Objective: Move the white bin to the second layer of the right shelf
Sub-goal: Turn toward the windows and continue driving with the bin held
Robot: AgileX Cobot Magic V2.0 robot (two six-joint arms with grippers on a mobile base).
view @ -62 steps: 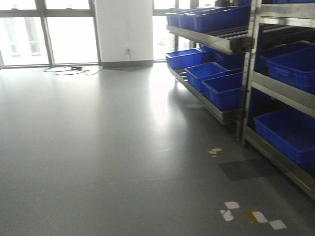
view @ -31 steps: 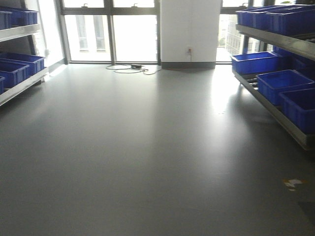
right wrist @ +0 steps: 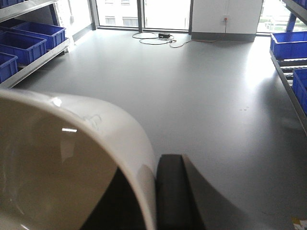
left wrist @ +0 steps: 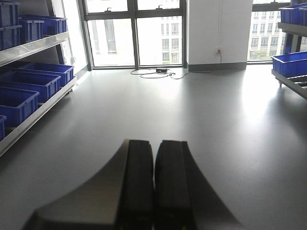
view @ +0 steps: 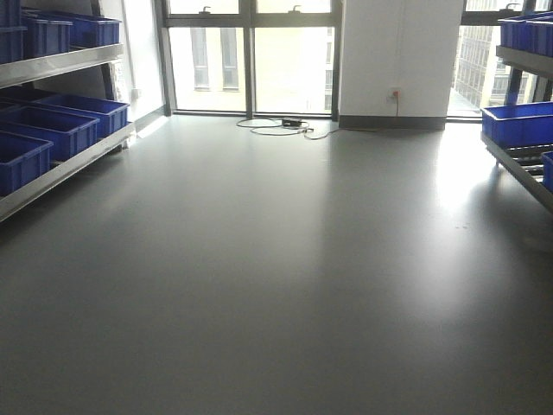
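- One glossy white bin [right wrist: 72, 158] hung in the right gripper [right wrist: 156, 172]. Its jaws were clamped on the rim, with one black finger [right wrist: 170, 196] outside the wall and the other hidden inside.
- The left gripper [left wrist: 154, 146] carried nothing, its two black pads pressed together.
- At least four blue crates [view: 52, 130] sat on the lower level of the left rack [view: 60, 169], with more above.
- The right shelf [view: 518, 169] showed two crates down low, well apart from the bin.
- One coil of cable [view: 276, 128] lay on the grey floor [view: 276, 277] by the windows.
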